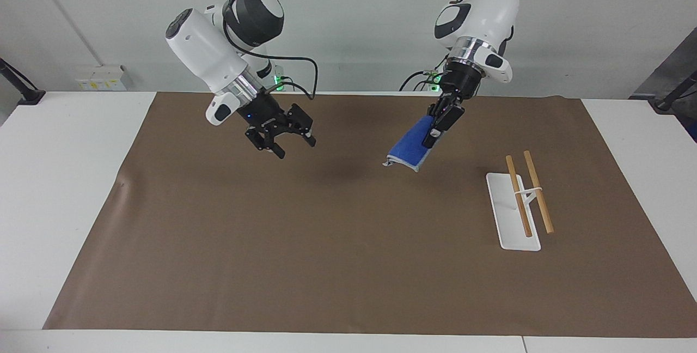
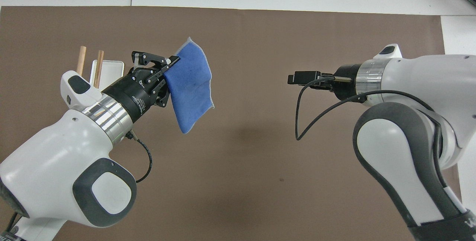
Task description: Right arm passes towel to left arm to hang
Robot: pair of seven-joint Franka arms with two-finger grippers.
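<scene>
Soft blue cloth towel (image 1: pixel 409 146), wooden rack (image 1: pixel 520 203) rods, matt brown table cover (image 1: pixel 326 244)

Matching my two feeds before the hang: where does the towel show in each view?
Facing view: towel hangs right of centre from the left end effector.
Overhead view: towel left of centre, on the same end effector.
Shared landmark: rack, toward the left arm's end of the table.
</scene>
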